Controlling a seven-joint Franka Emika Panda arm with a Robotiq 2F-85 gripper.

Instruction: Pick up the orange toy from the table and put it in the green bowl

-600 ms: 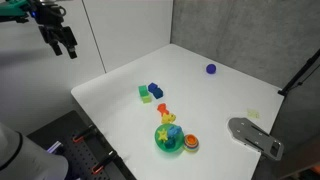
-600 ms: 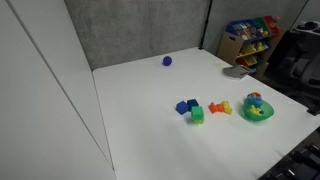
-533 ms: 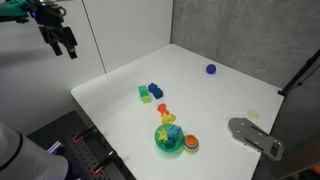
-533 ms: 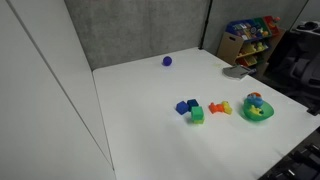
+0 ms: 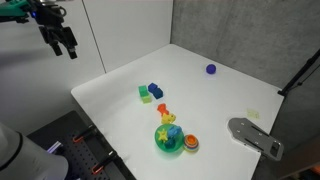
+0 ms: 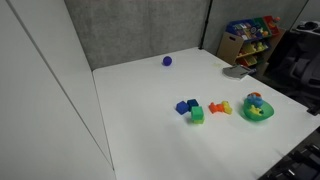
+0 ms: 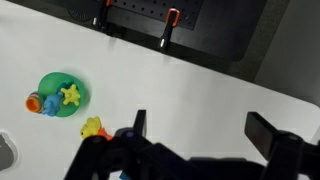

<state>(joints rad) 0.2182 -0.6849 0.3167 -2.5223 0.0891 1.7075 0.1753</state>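
Nothing moved, white table (image 5: pixel 205 100), bowl (image 5: pixel 161 146), grey wall (image 6: pixel 130 30)

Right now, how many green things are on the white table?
3: a green cube beside the blue block, a lime-green cube by it, and the green bowl near the edge of the table. More may hide inside it.

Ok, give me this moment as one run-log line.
orange toy: on table, near green bowl | pincer: open, raised, far from toy | placed: no

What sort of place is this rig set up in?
Likely a robotics lab: a bare white table backed by grey panel walls, a black mounting board with red-tipped clamps at the table edge, and a shelf of coloured storage bins.
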